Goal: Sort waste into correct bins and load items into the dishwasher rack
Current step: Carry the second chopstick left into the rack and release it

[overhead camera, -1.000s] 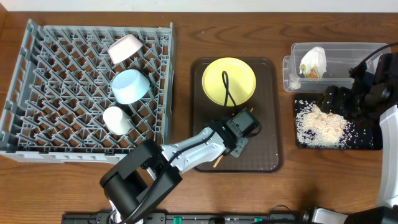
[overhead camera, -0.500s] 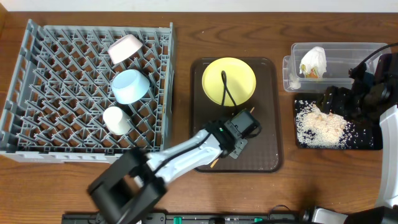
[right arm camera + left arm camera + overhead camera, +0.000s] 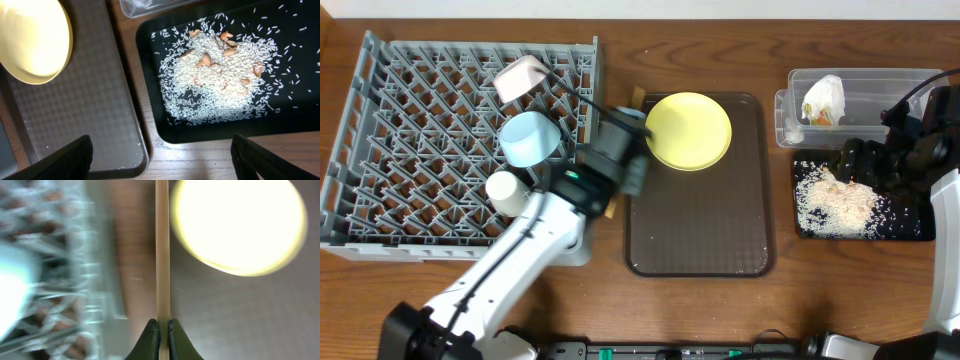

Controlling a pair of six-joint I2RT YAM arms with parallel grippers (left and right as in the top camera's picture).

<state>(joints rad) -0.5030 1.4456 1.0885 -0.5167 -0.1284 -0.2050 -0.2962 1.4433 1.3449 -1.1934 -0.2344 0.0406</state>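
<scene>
Gripping the wooden chopsticks (image 3: 162, 255), my left tool (image 3: 162, 326) was clamped shut, holding them between the yellow plate (image 3: 689, 130) and the dishwasher rack (image 3: 480, 44), parallel to its wall, probably to lay them across the pegs. Right tool (image 3: 161, 145) gaped empty above rice (image 3: 220, 85) in the black tray (image 3: 300, 105).

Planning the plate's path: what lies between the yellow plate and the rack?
The left gripper, shut on the chopsticks, over the table; left wrist view shows it.

White left arm (image 3: 516, 255) with black joints, dark left gripper (image 3: 162, 324)
</scene>
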